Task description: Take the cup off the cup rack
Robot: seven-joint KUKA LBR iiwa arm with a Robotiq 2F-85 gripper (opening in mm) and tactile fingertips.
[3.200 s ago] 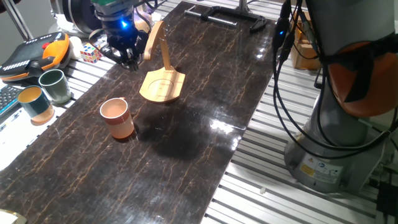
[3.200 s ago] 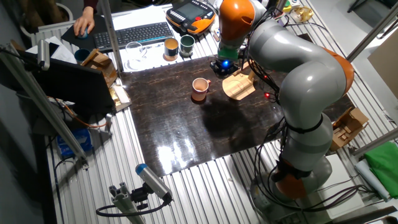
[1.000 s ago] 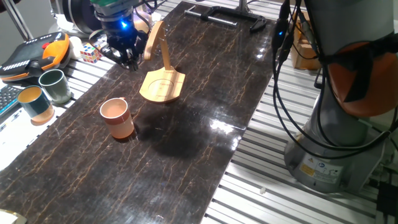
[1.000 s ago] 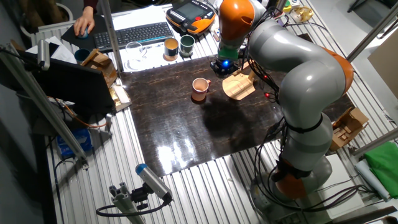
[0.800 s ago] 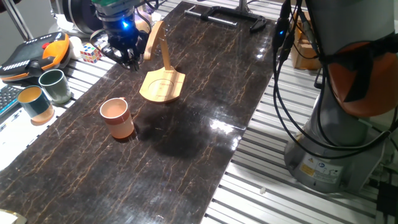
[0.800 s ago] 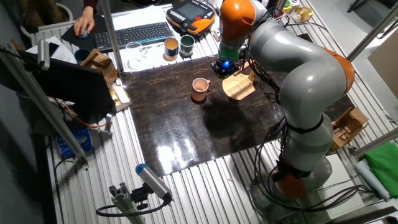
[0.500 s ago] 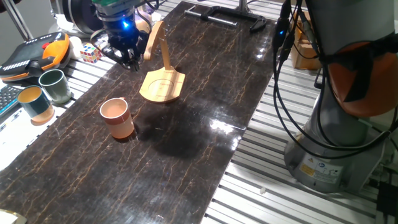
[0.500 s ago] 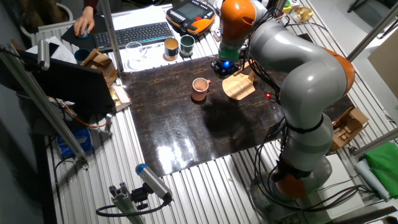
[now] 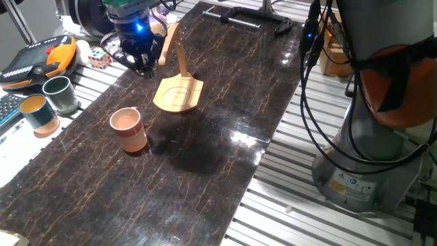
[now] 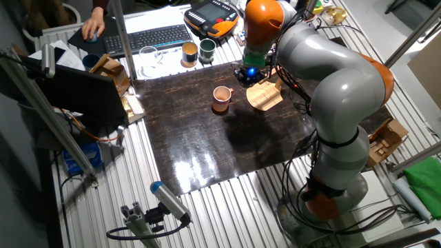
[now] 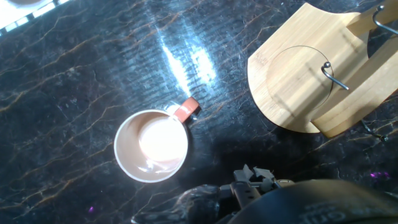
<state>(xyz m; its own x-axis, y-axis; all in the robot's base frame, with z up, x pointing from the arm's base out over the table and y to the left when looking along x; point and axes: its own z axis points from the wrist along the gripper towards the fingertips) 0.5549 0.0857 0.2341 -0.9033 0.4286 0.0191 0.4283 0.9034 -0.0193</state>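
The cup (image 9: 128, 128) is seen standing upright on the dark marbled table (image 9: 225, 102), apart from the cup rack (image 9: 177, 80), with its small handle turned toward the rack's wooden base. The gripper (image 9: 142, 67) is held above the table just beside the rack's curved upright arm, and nothing is gripped in it; its fingers are closed. A dark green cup (image 9: 60, 93) and a teal cup (image 9: 37, 113) are placed off the table's edge.
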